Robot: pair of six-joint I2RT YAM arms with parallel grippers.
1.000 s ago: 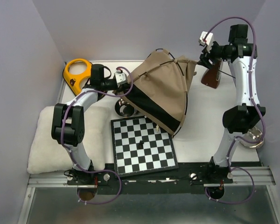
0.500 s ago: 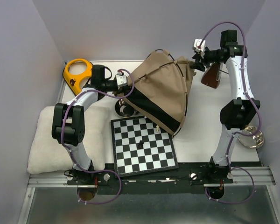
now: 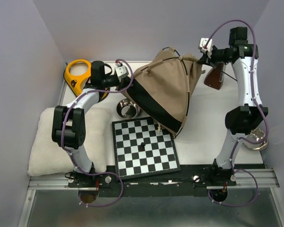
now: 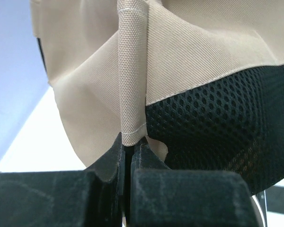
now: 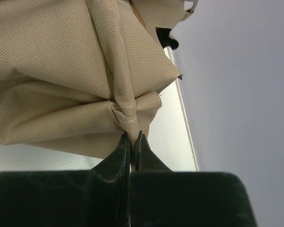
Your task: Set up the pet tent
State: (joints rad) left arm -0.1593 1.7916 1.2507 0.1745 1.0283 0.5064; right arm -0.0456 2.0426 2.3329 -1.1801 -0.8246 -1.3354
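While both pairs of jaws grip it, the pet tent [image 3: 163, 92] hangs between the two arms at the back of the counter [image 3: 208, 118]. It is domed but tilted, with its low near corner over the far right corner of the chessboard [image 3: 144, 147].

The left jaws are pressed together on the end of a tan fabric sleeve [image 4: 132, 71] at the tent's left edge, beside the black mesh lining [image 4: 217, 118]. The right jaws are pinched shut on a gathered seam corner [image 5: 128, 111] at its far right side.

Judging by the shape, the poles [image 3: 166, 49] already bow the fabric into a dome, so the raising looks mostly done. What seems left is to spread the base and set it flat on the counter, off the chessboard and away from the steel bowl [image 3: 127, 109]. Then both arms can let go.
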